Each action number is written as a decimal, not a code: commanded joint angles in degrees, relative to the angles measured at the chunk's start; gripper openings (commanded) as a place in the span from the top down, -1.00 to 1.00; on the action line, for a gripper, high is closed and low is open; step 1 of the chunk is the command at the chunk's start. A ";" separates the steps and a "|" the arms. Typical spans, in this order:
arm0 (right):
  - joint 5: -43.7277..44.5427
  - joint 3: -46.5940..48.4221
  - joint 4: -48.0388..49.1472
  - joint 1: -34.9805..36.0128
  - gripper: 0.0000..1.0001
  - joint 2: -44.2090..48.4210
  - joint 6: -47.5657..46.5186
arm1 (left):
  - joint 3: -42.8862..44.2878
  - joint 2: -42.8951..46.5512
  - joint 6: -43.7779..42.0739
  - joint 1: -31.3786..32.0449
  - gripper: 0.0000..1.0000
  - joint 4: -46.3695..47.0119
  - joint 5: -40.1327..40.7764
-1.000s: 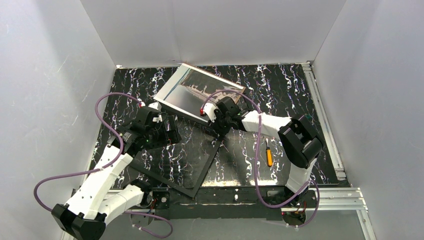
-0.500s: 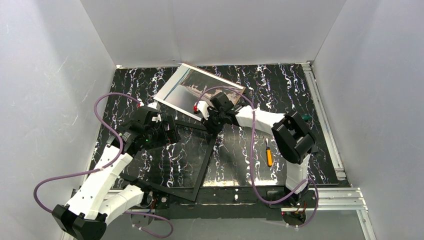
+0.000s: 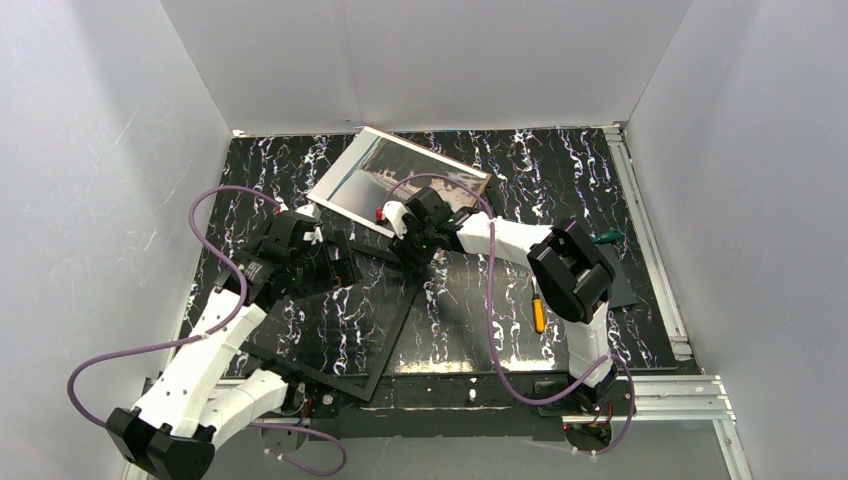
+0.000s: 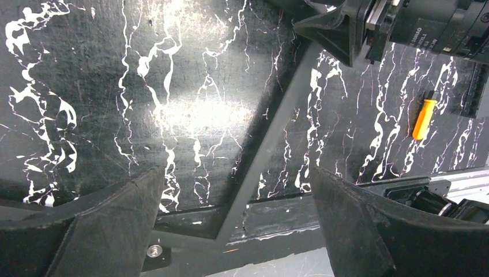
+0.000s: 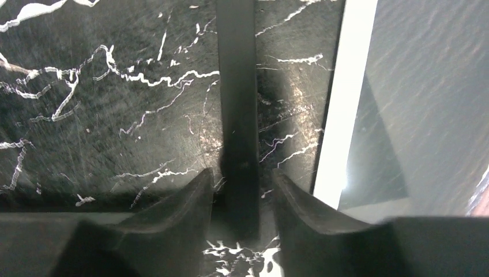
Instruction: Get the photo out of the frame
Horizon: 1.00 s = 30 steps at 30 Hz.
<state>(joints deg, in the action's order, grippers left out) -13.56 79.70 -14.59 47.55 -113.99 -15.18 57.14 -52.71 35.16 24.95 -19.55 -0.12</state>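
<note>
My right gripper [image 5: 242, 173] is down at the far edge of the frame [image 3: 405, 332], close to its far right corner. From my right wrist I see 1 narrow black border of the frame running straight between my 2 fingers [image 5: 173, 225]. These jaws are only partly open, not much wider than that border, and they straddle it low to the table [image 3: 560, 170]. A thin sliver of marbled surface shows on either side, so I cannot tell whether the pads are really pressing the border or only flanking it.

My left gripper [image 4: 236, 173] hovers above the left part of the frame with its jaws spread as wide as they go and nothing between them. Below it the frame's right border runs on a slant toward the near corner, with black, white-veined tabletop showing through the opening.

The frame lies flat, turned at an angle, on the left and near half of the table. The photo [image 3: 370, 175] is out of it. It rests picture side up at the far middle of the table, just beyond the frame's far border. Its white edge and grey water fill the right side of my right wrist view, apart from the border by a strip of bare table.

An orange-handled tool [image 3: 538, 314] lies well to the right, near my right arm.
</note>
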 commanded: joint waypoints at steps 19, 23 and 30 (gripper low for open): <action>6.02 -17.74 6.78 -14.44 -0.69 23.03 42.33 | -1.66 -14.75 7.46 -0.71 -0.96 19.73 -10.96; -2.02 -21.56 13.14 -26.15 -0.70 21.67 49.11 | 5.87 -32.33 8.55 -1.00 -0.96 33.18 -15.54; -5.81 -14.49 17.51 -31.82 -0.64 12.67 54.57 | 29.23 -59.97 7.63 -4.80 -0.93 33.36 -26.74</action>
<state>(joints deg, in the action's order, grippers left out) -16.91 63.94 -3.40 15.44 -99.00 34.76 78.78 -108.92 44.99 20.73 18.46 -22.06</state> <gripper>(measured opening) 0.830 0.968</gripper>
